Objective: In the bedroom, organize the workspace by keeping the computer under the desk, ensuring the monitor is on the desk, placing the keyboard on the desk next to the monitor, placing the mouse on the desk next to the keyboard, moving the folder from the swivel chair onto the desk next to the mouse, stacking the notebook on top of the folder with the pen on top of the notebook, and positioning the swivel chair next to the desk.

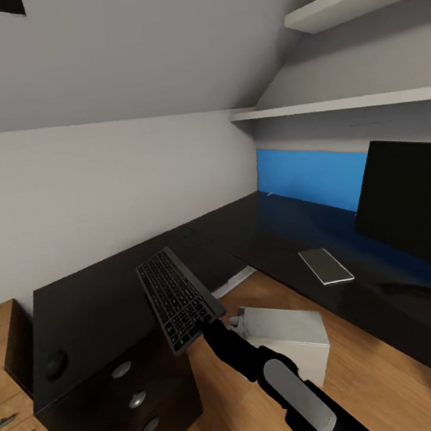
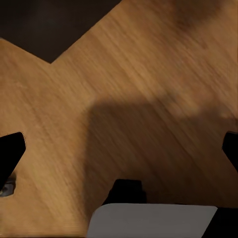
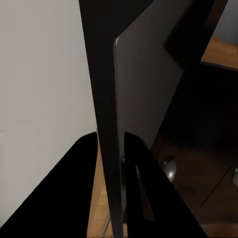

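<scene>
- The right gripper [image 1: 213,324] pinches the keyboard [image 1: 179,297] by its near short edge, held tilted above the desk [image 1: 85,307].
- Stiff, thin, light; likely to pivot when held by one end.
- The left gripper [image 2: 119,148] is spread over the floor.

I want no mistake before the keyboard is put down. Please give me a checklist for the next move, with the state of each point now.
1. Right gripper shut on the keyboard: ok, its fingers clamp one edge.
2. Keyboard level: not ok, it is tilted, held above the desk.
3. Monitor on the desk: ok.
4. Free desk beside the monitor: cannot tell; a small flat grey thing lies in front of it.
5. Computer under the desk: not ok, it stands on the open floor.
6. Left gripper free: ok, open over the floor.
</scene>
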